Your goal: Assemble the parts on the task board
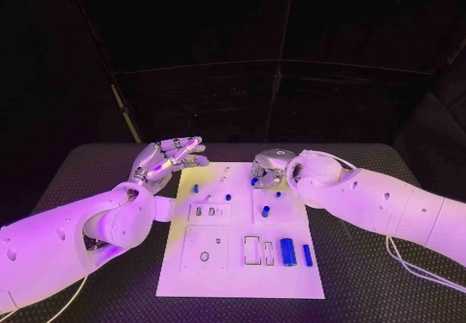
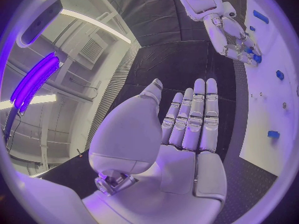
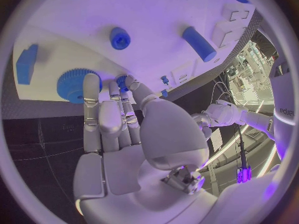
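The white task board (image 1: 241,269) lies in the middle of the table. My right hand (image 1: 273,168) hovers over its far edge, and the right wrist view shows the thumb and a finger pinching a small blue part (image 3: 122,82) next to a blue gear (image 3: 74,85). My left hand (image 1: 171,159) is raised beside the board's far left corner, fingers straight and holding nothing. A large blue cylinder (image 1: 287,251) and a thin blue bar (image 1: 307,254) lie near the board's front right. A blue peg (image 1: 265,211) sits mid-board.
Small blue pieces (image 1: 229,197) dot the far half of the board. Rectangular and oval recesses (image 1: 252,249) open in its near half. The black table (image 1: 369,269) stretches on both sides of the board. A blue square block (image 3: 26,63) sits near the gear.
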Available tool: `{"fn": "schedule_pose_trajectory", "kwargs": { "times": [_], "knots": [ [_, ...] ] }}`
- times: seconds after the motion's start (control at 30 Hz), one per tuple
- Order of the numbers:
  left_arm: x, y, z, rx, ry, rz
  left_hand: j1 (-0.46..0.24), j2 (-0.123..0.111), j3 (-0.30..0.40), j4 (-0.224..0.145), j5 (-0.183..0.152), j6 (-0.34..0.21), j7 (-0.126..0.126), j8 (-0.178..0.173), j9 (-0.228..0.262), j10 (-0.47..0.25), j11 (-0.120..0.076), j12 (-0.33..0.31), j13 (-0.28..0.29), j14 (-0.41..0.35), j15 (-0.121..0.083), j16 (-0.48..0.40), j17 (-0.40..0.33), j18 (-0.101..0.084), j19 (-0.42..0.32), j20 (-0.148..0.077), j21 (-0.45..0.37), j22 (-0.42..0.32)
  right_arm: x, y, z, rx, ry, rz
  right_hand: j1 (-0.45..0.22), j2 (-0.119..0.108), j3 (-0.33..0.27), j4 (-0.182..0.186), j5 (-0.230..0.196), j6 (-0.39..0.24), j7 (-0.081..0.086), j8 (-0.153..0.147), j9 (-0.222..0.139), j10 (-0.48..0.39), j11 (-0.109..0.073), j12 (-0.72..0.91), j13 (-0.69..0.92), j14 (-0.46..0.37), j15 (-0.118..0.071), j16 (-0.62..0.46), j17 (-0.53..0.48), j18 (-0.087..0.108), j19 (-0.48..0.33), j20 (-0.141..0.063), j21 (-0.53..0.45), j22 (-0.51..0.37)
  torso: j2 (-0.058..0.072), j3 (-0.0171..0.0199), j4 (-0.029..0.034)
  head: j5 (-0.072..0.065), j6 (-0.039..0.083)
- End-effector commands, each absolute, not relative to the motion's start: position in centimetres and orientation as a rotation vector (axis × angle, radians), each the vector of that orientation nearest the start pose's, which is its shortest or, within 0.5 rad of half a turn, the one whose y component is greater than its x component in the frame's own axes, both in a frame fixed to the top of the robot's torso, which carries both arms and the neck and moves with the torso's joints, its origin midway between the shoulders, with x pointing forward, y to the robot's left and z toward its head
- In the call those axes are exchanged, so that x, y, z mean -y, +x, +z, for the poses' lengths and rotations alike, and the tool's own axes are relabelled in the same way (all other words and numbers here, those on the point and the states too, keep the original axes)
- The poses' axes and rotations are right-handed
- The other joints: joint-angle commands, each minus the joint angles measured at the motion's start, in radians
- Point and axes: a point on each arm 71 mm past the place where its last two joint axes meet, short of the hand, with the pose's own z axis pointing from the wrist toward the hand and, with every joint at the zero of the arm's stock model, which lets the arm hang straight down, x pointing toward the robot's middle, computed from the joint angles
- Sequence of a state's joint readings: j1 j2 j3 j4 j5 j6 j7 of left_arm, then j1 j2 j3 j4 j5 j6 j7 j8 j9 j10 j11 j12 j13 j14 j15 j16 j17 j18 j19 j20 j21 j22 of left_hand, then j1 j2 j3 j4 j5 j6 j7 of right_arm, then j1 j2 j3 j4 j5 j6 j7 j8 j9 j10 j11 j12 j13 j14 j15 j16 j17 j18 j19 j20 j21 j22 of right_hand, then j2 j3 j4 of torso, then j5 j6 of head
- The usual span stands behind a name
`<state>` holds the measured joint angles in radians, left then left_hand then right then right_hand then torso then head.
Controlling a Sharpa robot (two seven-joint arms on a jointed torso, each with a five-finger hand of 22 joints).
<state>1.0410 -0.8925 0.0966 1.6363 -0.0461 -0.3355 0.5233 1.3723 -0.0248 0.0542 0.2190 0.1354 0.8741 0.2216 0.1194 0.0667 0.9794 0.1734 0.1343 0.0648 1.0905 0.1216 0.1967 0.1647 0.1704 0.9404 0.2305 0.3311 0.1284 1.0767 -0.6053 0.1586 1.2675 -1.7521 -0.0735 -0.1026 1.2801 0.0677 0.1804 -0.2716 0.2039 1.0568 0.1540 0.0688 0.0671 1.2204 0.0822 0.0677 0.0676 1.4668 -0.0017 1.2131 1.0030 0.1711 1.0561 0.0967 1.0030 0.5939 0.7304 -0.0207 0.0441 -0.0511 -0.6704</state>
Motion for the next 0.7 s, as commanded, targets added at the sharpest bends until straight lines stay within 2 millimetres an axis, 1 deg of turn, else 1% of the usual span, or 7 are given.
{"fn": "schedule_pose_trajectory", "kwargs": {
  "times": [0.03, 0.13, 0.23, 0.3, 0.43, 0.67, 0.7],
  "knots": [
    [-20.5, 45.9, -18.1, -1.276, -1.083, -1.686, 0.009, 0.004, -0.001, -0.003, -0.005, 0.002, 0.01, -0.003, -0.002, 0.005, 0.004, -0.005, -0.001, 0.007, 0.002, -0.005, 0.002, 0.013, 0.008, 0.0, -0.003, -0.001, 14.9, 52.6, -20.9, -1.758, -0.381, 0.513, -0.003, 0.002, 0.011, 0.001, -0.004, 0.009, -0.001, 0.002, 0.001, 0.008, -0.002, 0.003, 0.001, 0.04, 0.0, 0.01, 0.007, 0.004, 0.006, -0.001, 0.01, 0.008, 0.002, 0.0001, 0.0018, 0.002, -0.003],
    [-20.5, 45.9, -18.1, -1.275, -1.083, -1.686, 0.009, 0.004, -0.001, -0.003, -0.005, 0.002, 0.01, -0.003, -0.002, 0.005, 0.004, -0.005, -0.001, 0.007, 0.002, -0.005, 0.002, 0.013, 0.008, 0.0, -0.003, -0.001, 14.8, 52.7, -20.9, -1.752, -0.375, 0.512, -0.003, 0.006, 0.026, 0.004, -0.004, 0.017, -0.002, 0.003, 0.001, 0.015, -0.003, 0.004, 0.001, 0.039, 0.0, 0.022, 0.017, 0.003, 0.006, -0.001, 0.021, 0.019, 0.002, 0.0002, 0.0011, 0.003, -0.006],
    [-20.5, 45.9, -18.1, -1.275, -1.083, -1.685, 0.01, 0.004, -0.001, -0.004, -0.005, 0.001, 0.011, -0.005, -0.002, 0.004, 0.005, -0.007, -0.002, 0.007, 0.002, -0.006, 0.002, 0.013, 0.009, 0.0, -0.003, -0.001, 14.9, 52.7, -20.7, -1.721, -0.362, 0.517, 0.009, 0.019, 0.054, 0.002, -0.018, 0.035, -0.003, 0.009, 0.003, 0.032, -0.006, 0.008, 0.003, 0.038, -0.004, 0.035, 0.028, 0.002, 0.008, -0.003, 0.036, 0.033, 0.001, -0.0004, -0.0001, 0.002, -0.008],
    [-20.6, 45.9, -18.1, -1.275, -1.083, -1.684, 0.01, 0.004, -0.001, -0.004, -0.005, 0.001, 0.011, -0.005, -0.002, 0.004, 0.005, -0.007, -0.002, 0.007, 0.002, -0.006, 0.002, 0.013, 0.009, 0.0, -0.003, -0.001, 14.9, 52.6, -20.5, -1.698, -0.355, 0.524, 0.014, 0.022, 0.068, 0.001, -0.022, 0.043, -0.005, 0.011, 0.004, 0.04, -0.009, 0.01, 0.005, 0.038, -0.005, 0.043, 0.036, 0.001, 0.011, -0.004, 0.045, 0.043, 0.001, -0.0003, -0.0009, 0.002, -0.008],
    [-20.7, 46.0, -18.1, -1.274, -1.084, -1.679, 0.01, 0.005, -0.002, -0.005, -0.005, 0.001, 0.011, -0.006, -0.002, 0.004, 0.005, -0.009, -0.002, 0.007, 0.002, -0.008, 0.002, 0.013, 0.01, 0.0, -0.004, -0.002, 14.7, 52.3, -19.7, -1.631, -0.331, 0.556, 0.013, 0.012, 0.105, 0.001, -0.01, 0.055, -0.007, 0.01, 0.003, 0.05, -0.011, 0.008, 0.005, 0.036, -0.007, 0.058, 0.046, -0.001, 0.011, -0.006, 0.067, 0.063, 0.001, 0.0002, -0.0007, 0.003, -0.005],
    [-21.0, 46.1, -18.2, -1.272, -1.086, -1.672, 0.01, 0.005, -0.002, -0.005, -0.005, 0.001, 0.011, -0.006, -0.002, 0.004, 0.005, -0.009, -0.002, 0.007, 0.002, -0.008, 0.002, 0.013, 0.01, 0.0, -0.004, -0.002, 13.8, 52.4, -18.6, -1.526, -0.275, 0.594, 0.009, 0.004, 0.119, 0.003, -0.006, 0.056, -0.006, 0.008, 0.002, 0.049, -0.011, 0.005, 0.004, 0.035, -0.007, 0.062, 0.046, -0.002, 0.009, -0.005, 0.075, 0.07, 0.003, -0.0005, 0.0047, 0.002, 0.004],
    [-21.0, 46.1, -18.2, -1.272, -1.086, -1.671, 0.01, 0.005, -0.002, -0.005, -0.005, 0.001, 0.011, -0.006, -0.002, 0.004, 0.005, -0.009, -0.002, 0.007, 0.002, -0.008, 0.002, 0.013, 0.01, 0.0, -0.004, -0.002, 13.5, 52.6, -18.4, -1.507, -0.262, 0.598, 0.006, -0.002, 0.13, 0.005, -0.007, 0.057, -0.005, 0.006, 0.002, 0.049, -0.01, 0.003, 0.004, 0.034, -0.006, 0.066, 0.05, -0.002, 0.007, -0.005, 0.08, 0.074, 0.004, -0.0002, 0.0049, 0.003, 0.006]
  ]
}}
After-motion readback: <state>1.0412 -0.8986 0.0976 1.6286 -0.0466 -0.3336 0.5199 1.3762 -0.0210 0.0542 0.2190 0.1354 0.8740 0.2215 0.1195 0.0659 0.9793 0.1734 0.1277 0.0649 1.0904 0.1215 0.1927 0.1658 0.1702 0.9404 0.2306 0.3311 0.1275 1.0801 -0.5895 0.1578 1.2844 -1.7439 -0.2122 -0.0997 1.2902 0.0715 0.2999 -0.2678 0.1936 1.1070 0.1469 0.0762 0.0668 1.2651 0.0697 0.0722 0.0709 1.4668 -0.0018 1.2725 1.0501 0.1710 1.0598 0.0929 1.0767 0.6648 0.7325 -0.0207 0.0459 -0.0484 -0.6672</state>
